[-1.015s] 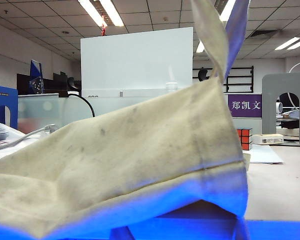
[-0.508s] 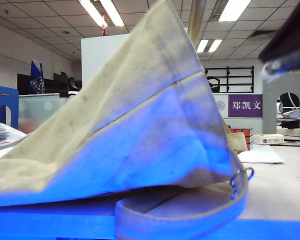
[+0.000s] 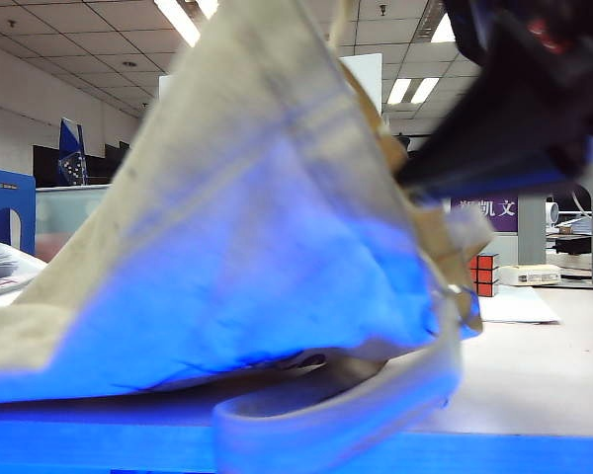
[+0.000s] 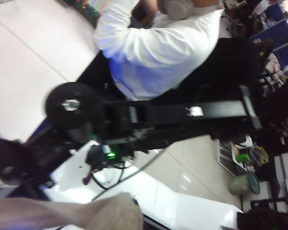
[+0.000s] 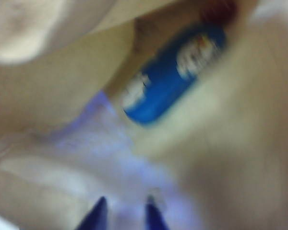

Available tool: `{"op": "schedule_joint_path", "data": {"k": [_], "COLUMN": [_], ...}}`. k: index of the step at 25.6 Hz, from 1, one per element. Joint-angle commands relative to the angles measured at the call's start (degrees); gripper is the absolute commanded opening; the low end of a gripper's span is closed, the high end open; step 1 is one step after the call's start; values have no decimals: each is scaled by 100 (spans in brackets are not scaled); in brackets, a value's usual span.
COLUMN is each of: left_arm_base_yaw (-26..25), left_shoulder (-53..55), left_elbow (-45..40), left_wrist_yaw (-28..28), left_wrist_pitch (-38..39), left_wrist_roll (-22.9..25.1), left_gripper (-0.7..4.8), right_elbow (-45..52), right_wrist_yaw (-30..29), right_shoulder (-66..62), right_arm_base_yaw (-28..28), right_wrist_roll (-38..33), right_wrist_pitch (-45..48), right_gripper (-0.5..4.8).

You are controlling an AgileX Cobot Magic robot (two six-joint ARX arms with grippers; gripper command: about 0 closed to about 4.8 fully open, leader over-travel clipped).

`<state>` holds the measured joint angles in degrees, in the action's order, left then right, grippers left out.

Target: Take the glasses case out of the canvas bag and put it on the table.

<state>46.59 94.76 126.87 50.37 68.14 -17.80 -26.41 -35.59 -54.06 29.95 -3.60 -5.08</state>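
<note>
While your left gripper, out of view, is staying pressed shut | your right gripper (image 5: 125,215), fingers slightly spread, is pointing into the canvas bag (image 5: 230,158) | the glasses case (image 5: 173,72) is lying ahead, long axis slanting across.

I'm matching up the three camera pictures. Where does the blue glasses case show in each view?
Exterior view: not visible; the lifted canvas bag hides it.
Left wrist view: not in it; only a fold of cloth at the edge.
Right wrist view: the glasses case lies inside the bag, ahead of the right gripper, untouched.
Shared landmark: the cream bag cloth, seen in all three.
</note>
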Motion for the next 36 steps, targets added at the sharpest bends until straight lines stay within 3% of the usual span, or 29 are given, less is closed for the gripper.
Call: {"op": "schedule_joint_path", "data": {"k": [1,5,9,13,15,16,17,19,20,22,23,26,28,29,33,35,36], "left_arm_base_yaw": [76,74,247,485,625,730,780,863,874,872,872,872,859,859,855,855,855], "left_shoulder": [-223,-264,-262,-267,-271,-271,-271,-271,-275,-286,-310,-356,-382,-382,-382,-396,-409], "left_elbow": [22,22,22,22,22,22,22,22,22,22,22,22,22,22,22,22,22], "left_wrist_yaw": [103,-186,-280,-282,-275,-262,-282,-354,-409,-409,-411,-435,-761,-1069,-1073,-1064,-1067], "left_wrist_pitch": [-42,278,280,251,254,251,254,251,243,229,229,227,221,216,258,407,557], "left_wrist_roll": [-94,-105,-105,-129,-138,-216,-219,-223,-214,-214,-175,-57,-61,-37,409,522,581], "left_gripper": [-6,-6,-6,-6,-6,-6,-6,-6,-6,-6,-6,-6,-6,-6,-6,-6,-6], "right_elbow": [-24,-24,-24,-52,-273,-466,-717,-1281,-1513,-1987,-2369,-2597,-2597,-2599,-2870,-3388,-3930], "right_wrist_yaw": [-11,39,643,968,1416,1655,1705,1707,1860,2605,3069,3707,4013,4129,4004,4236,4295], "right_shoulder": [-142,-468,-1139,-2004,-2400,-2673,-2983,-3552,-3779,-4170,-4358,-4457,-4472,-4607,-5563,-5958,-6234], "right_arm_base_yaw": [393,960,1600,1718,1718,1718,1718,1735,1801,1939,2022,2094,2083,2083,2302,2452,2498], "right_wrist_roll": [-66,-109,-109,-170,-286,-411,-527,-570,-638,-748,-737,-767,-1158,-1355,-2640,-2643,-2643], "right_wrist_pitch": [916,1292,1641,3005,3097,3106,3108,3086,3023,2667,1947,1550,1276,1318,2157,1845,970], "right_gripper": [72,72,73,77,134,230,264,267,292,479,479,479,479,479,479,479,479]}}
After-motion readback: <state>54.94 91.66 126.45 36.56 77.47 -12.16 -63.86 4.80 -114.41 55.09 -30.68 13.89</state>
